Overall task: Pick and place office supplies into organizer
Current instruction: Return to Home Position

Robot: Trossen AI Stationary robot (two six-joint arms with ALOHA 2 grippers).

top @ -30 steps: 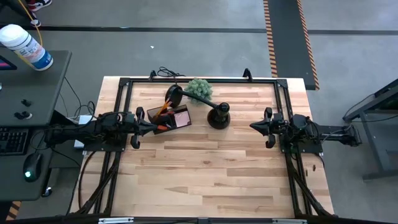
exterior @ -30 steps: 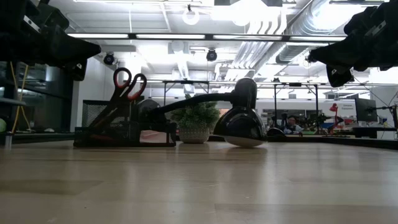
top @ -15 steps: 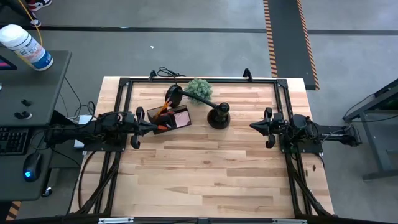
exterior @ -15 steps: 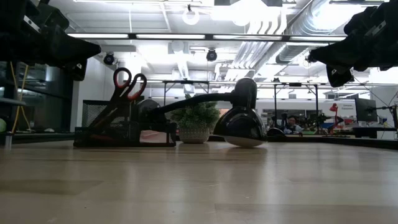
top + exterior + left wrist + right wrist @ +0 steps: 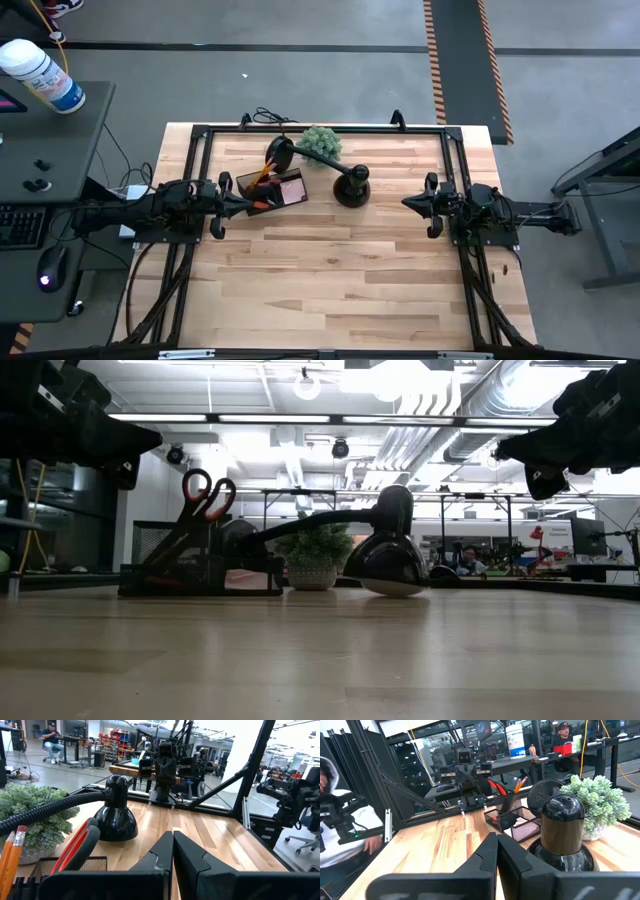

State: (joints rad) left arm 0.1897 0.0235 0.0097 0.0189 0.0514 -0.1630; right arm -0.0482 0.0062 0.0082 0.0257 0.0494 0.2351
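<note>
left hand (image 5: 243, 201) fingers pressed together, empty, just left of organizer (image 5: 285, 188) | right hand (image 5: 410, 203) likewise, at right | scissors (image 5: 205, 491) upright inside, supplies look stowed, arms idle

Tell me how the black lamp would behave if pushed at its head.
The lamp probably would not tip: its bell-shaped head already rests face down on the table. The ribbed neck looks flexible, so the head would likely swing first. Its glossy surface may be slippery.
</note>
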